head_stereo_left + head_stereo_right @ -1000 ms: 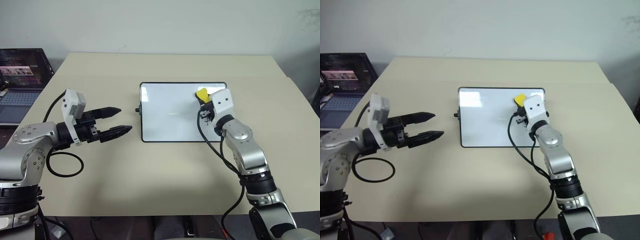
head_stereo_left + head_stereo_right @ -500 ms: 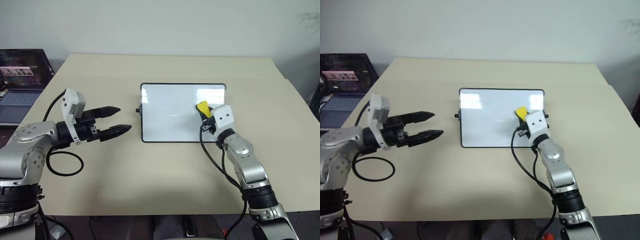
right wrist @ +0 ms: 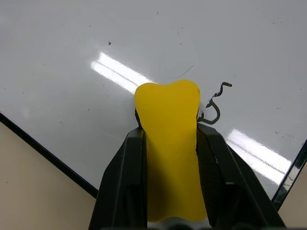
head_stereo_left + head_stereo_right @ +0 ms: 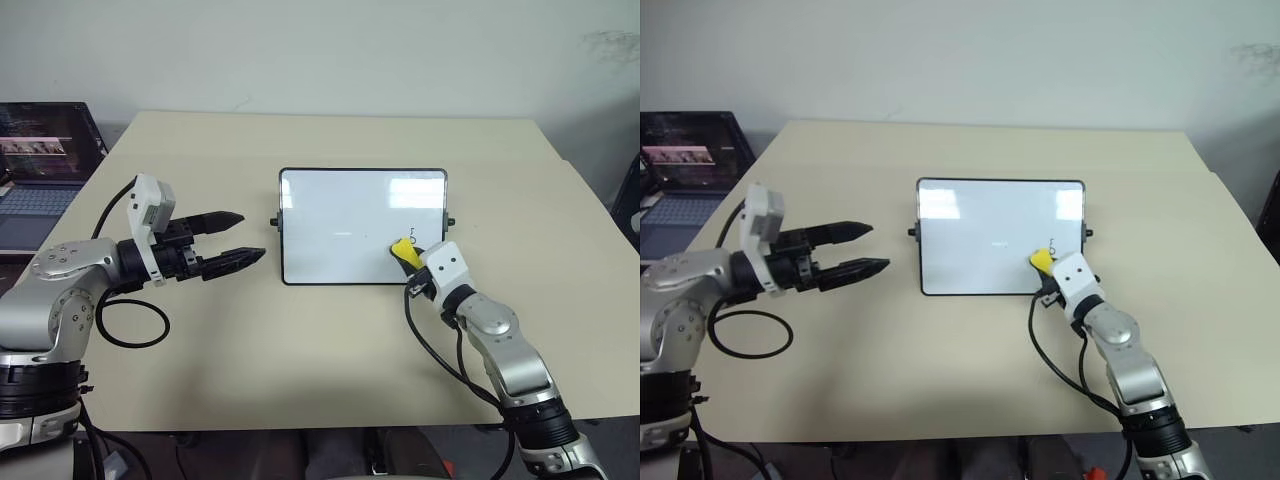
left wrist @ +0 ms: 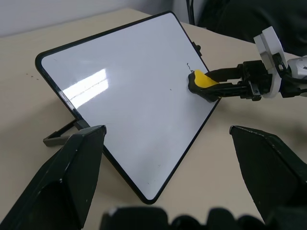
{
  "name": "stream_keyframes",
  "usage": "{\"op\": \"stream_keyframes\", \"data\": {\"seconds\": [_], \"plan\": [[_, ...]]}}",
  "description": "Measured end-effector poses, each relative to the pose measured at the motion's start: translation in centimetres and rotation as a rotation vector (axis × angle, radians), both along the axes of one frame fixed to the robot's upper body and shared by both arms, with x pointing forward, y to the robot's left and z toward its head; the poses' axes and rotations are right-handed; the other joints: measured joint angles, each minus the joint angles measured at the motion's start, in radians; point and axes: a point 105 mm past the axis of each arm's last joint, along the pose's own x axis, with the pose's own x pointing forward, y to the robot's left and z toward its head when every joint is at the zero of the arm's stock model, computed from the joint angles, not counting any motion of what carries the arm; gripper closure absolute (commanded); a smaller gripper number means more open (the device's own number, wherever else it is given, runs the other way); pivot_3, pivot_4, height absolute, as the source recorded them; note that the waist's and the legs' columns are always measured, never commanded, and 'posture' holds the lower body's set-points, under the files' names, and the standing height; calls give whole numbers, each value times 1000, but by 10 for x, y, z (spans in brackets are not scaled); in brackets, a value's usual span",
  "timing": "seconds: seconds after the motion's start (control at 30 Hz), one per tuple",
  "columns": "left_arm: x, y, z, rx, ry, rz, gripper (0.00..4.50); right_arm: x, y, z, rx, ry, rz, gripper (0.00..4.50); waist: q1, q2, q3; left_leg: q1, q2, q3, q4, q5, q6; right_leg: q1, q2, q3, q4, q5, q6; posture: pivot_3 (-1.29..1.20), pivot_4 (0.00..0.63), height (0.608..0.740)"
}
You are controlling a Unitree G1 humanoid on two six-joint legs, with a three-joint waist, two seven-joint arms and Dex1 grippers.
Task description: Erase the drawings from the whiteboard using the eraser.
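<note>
- The right wrist view shows what the head views barely resolve: a thin black squiggle [image 3: 213, 103] of the drawings remains on the whiteboard [image 4: 340, 215], just beside the eraser [image 3: 170, 143]; from the head camera it is a tiny mark.
- The left wrist view shows the whiteboard tilted up on a small stand [image 5: 62, 134], with the eraser's dark base pressed against the white surface.
- The right gripper [image 4: 415, 262] is clamped on the eraser, one black finger on each side of the yellow block, at the whiteboard's lower right corner; the forearm reaches in from the near table edge.
- The left gripper [image 4: 235, 238] hovers over the table [image 4: 300, 340], well to the left of the whiteboard, fingers apart and pointing toward it, holding nothing.
- A laptop [image 4: 40, 165] sits far left of the whiteboard; its screen text is too small to read.
</note>
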Motion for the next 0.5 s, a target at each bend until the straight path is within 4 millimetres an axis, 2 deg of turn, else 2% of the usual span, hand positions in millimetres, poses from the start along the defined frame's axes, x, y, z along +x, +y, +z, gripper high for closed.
{"op": "stream_keyframes", "data": {"seconds": [0.17,0.37,0.5], "plan": [[0,0,1,4,-12,0,0,12,2,14,-6,-16,-4,3452,-1,0,0,0,0,1,0,1,1,0,0,2,0,1,1,0,150,740],[1,-1,0,0,-14,0,0,32,-1,51,-8,-68,-45,3452,1,1,1,-5,0,2,-1,1,1,-7,0,2,0,1,1,0,150,740],[1,-1,0,0,-14,0,0,40,-2,69,-8,-101,-64,3452,2,2,1,-10,0,1,-2,0,1,-10,0,2,-1,1,0,0,150,740]]}}
